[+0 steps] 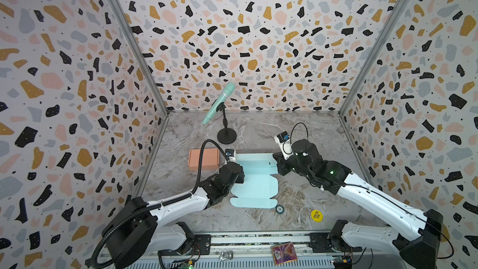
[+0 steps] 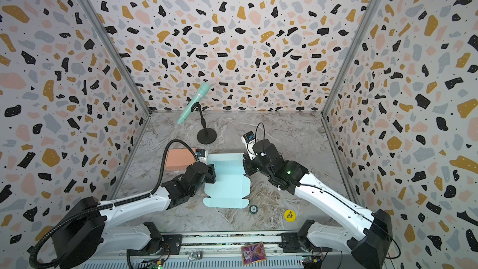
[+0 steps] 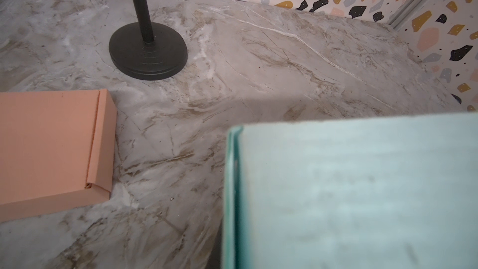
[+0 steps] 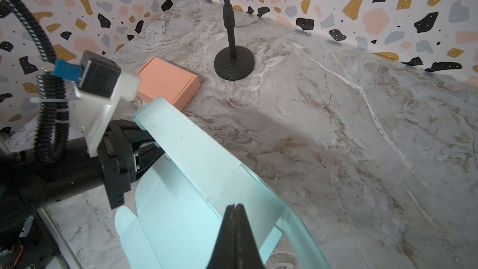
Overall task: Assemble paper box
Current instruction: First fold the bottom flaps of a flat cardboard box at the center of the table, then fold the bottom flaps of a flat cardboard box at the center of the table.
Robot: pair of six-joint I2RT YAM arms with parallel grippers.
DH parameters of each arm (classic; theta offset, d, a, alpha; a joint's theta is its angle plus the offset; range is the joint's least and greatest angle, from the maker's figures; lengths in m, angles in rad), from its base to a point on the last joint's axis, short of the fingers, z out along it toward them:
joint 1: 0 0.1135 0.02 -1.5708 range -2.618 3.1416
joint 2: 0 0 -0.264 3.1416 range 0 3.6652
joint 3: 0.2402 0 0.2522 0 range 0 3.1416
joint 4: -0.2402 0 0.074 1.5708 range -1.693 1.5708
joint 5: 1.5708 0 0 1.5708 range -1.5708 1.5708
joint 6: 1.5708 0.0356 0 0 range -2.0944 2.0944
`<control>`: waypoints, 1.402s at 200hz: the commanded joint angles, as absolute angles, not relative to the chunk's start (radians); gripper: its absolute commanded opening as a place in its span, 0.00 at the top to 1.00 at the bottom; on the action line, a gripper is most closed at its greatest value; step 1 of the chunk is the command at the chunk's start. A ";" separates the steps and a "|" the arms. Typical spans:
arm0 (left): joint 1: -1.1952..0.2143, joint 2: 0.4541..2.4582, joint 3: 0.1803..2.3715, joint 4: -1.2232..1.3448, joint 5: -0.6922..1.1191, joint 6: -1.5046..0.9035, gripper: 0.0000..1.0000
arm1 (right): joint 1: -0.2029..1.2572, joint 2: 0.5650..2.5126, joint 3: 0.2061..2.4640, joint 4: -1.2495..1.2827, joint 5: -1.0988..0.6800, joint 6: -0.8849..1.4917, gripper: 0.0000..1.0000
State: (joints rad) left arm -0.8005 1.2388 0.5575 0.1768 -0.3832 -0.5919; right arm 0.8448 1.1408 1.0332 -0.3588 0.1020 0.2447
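Terrazzo-print booth walls, marble-look tabletop (image 1: 297, 130). On it: mic stand (image 1: 226, 134) w/ mint mic at the back, finished salmon-pink box (image 1: 204, 159) at left, poker chip (image 1: 279, 208) and yellow "BIG BLIND" disc (image 1: 316, 215) near the front edge.

Task item: light-blue die-cut box blank (image 1: 254, 185), mid-table between the two arms, mostly flat; far panel is folded up into a wall, seen in the right wrist view (image 4: 196, 148).

Left gripper (image 4: 147, 148): jaws close together at the left end of that raised wall, apparently pinching it, though the contact itself isn't clearly visible. In the left wrist view the blue panel (image 3: 357, 192) fills the near field, blurred.

Right gripper (image 4: 236, 231): fingers pressed together, nothing between them, tip against the inner face of the wall at its right end, probably bracing rather than holding.

Handling, my read: thin card, v. light, will slide on the smooth top unless pinned. Stiff across panels, bends only at score lines; creases or dents if squeezed mid-panel. Folded wall likely springs back if released. Best hold: edges and corners of the wall near the folds, one arm per end; push flaps close to the crease, not at their tips.
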 commanded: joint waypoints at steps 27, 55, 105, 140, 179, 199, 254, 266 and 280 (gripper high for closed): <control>-0.795 1.197 0.595 0.176 -0.381 -0.603 1.00 | 0.871 1.189 1.020 -0.325 0.113 0.241 1.00; -0.795 1.178 0.595 0.179 -0.371 -0.609 1.00 | 0.883 1.207 1.019 -0.298 0.112 0.240 1.00; -0.794 1.145 0.595 0.195 -0.331 -0.627 1.00 | 0.900 1.199 0.993 -0.169 0.071 0.231 1.00; -0.792 1.106 0.594 0.183 -0.317 -0.645 1.00 | 0.897 1.102 0.942 -0.062 0.061 0.216 0.99; -0.756 1.065 0.581 0.192 -0.261 -0.666 1.00 | 0.870 0.941 0.859 0.042 -0.007 0.182 0.83; -0.721 1.033 0.574 0.192 -0.230 -0.669 1.00 | 0.813 0.842 0.807 0.092 -0.084 0.196 0.72; -0.587 0.928 0.586 0.140 -0.097 -0.651 1.00 | 0.611 0.620 0.621 0.273 -0.293 0.309 0.46; -0.556 0.909 0.592 0.130 -0.067 -0.651 1.00 | 0.561 0.611 0.576 0.327 -0.358 0.351 0.44; -0.535 0.894 0.601 0.128 -0.032 -0.655 1.00 | 0.528 0.615 0.530 0.405 -0.430 0.380 0.41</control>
State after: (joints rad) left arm -0.5713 0.9287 0.5583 0.1253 -0.1249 -0.6559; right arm 0.5812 0.6086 0.5930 0.2535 -0.2710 0.2955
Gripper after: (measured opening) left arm 0.084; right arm 0.564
